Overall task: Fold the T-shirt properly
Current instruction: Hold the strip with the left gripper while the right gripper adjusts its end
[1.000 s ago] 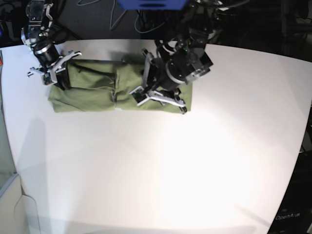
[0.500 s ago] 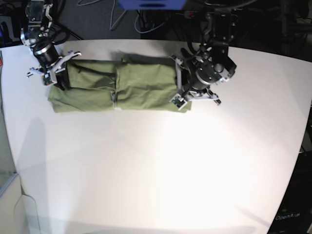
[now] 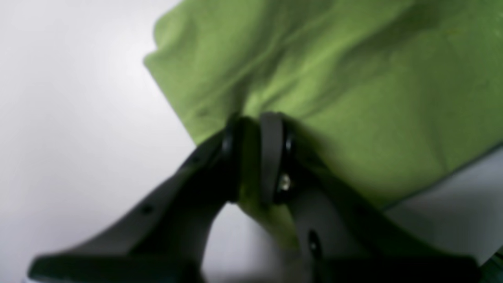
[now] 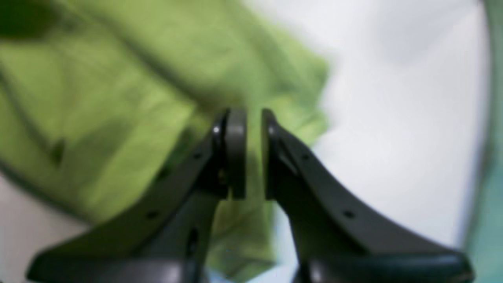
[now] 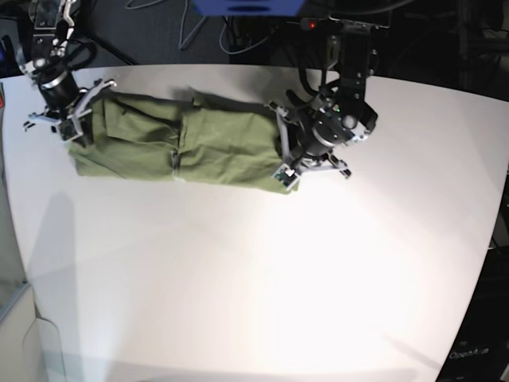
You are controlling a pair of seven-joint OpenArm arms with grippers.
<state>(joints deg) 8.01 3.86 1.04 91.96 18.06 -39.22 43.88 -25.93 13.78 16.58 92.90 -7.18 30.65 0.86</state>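
Note:
The olive-green T-shirt point(image 5: 207, 147) lies on the white table point(image 5: 254, 278) as a long folded band, wrinkled and tilted down to the right. My left gripper point(image 5: 286, 155) is at its right end. In the left wrist view the gripper point(image 3: 253, 129) is shut, with a fold of the T-shirt point(image 3: 353, 78) pinched between the pads. My right gripper point(image 5: 73, 127) is at the band's left end. In the right wrist view the gripper point(image 4: 253, 122) is nearly closed on the T-shirt's edge point(image 4: 118, 98). The label cannot be read.
Dark cables and equipment point(image 5: 238, 24) sit beyond the table's far edge. The table's left edge point(image 5: 12, 239) runs close to my right arm. White tabletop point(image 5: 358, 239) stretches in front of and to the right of the shirt.
Both ends of the band have been pulled. My right gripper moved up and left with the left end, and my left gripper came down at the right end. The shirt now lies stretched and tilted.

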